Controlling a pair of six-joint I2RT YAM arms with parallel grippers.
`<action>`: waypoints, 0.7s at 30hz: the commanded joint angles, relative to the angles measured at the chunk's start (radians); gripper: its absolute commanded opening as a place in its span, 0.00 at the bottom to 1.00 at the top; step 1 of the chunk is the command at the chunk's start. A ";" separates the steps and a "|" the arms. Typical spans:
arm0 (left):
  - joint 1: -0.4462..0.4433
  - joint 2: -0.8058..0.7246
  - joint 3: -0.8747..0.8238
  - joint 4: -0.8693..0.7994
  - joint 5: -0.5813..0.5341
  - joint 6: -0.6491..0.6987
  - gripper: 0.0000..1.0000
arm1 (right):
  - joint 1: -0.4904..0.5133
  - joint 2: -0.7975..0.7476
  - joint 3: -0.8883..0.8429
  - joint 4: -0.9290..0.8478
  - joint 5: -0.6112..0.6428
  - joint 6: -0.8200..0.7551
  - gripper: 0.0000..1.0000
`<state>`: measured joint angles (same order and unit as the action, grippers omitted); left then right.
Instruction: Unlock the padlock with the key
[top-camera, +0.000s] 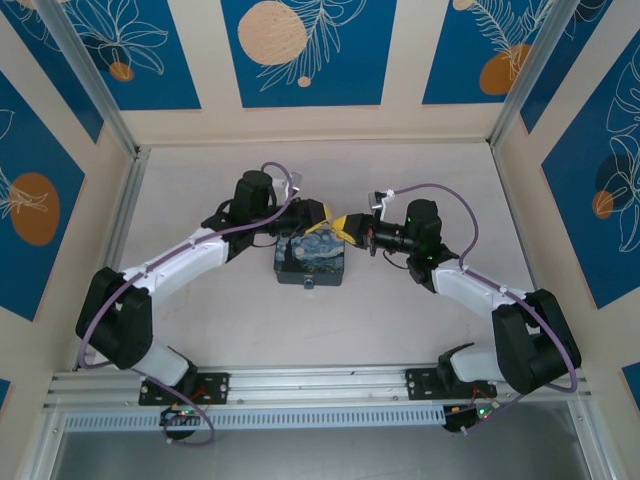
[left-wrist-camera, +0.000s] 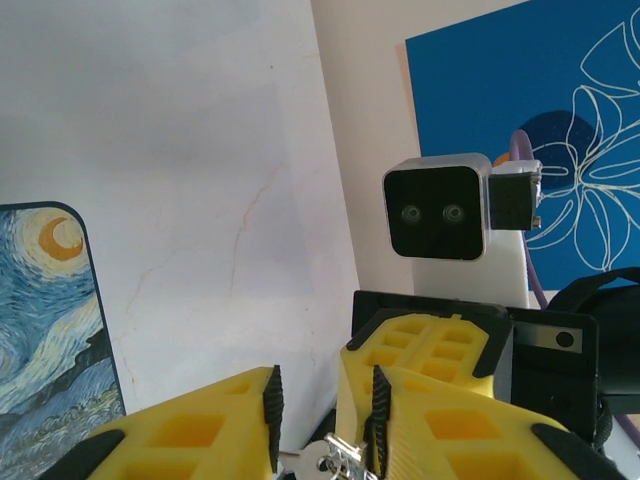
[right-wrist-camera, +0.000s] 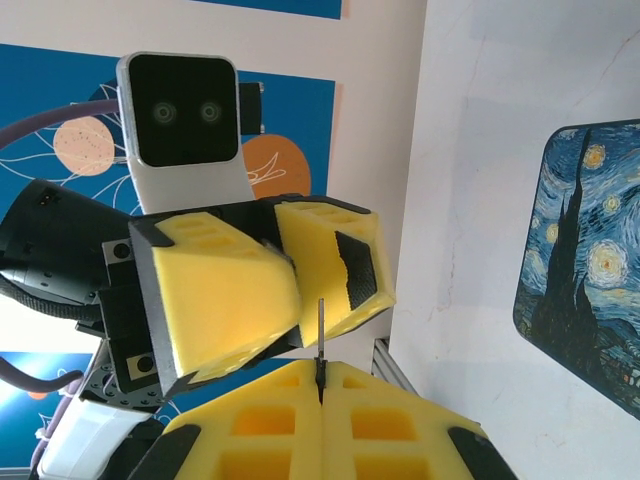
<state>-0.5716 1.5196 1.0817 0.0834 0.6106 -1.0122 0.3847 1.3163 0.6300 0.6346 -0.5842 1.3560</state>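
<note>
My two grippers meet tip to tip above the painted tin (top-camera: 310, 262). The left gripper (left-wrist-camera: 325, 400) has its yellow jaws drawn close around the key (left-wrist-camera: 340, 458), a small silvery piece low between the black pads, touching the right pad. The right gripper (right-wrist-camera: 320, 372) is shut on the key (right-wrist-camera: 320, 335), a thin grey sliver seen edge-on. The key sticks out of the closed tips towards the left fingers (right-wrist-camera: 230, 290). From above, the left gripper (top-camera: 322, 220) and right gripper (top-camera: 352, 228) nearly touch.
The dark-blue swirl-painted tin (left-wrist-camera: 45, 330) lies flat on the white table (top-camera: 400, 310) under the grippers. Purple cables (top-camera: 455, 200) loop over both arms. Blue patterned walls and metal frame posts (top-camera: 120, 210) enclose the table.
</note>
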 joint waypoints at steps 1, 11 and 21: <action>-0.002 0.015 -0.008 0.039 0.026 -0.001 0.27 | -0.004 -0.011 -0.007 0.012 -0.019 -0.011 0.00; -0.012 0.017 -0.006 0.052 0.023 -0.001 0.00 | -0.004 -0.011 -0.009 0.009 -0.015 -0.009 0.00; -0.013 -0.049 -0.046 0.059 -0.078 -0.016 0.00 | -0.087 -0.140 -0.037 -0.211 0.052 -0.070 0.76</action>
<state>-0.5789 1.5204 1.0531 0.1192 0.5827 -1.0214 0.3187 1.2324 0.5949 0.5503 -0.5652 1.3315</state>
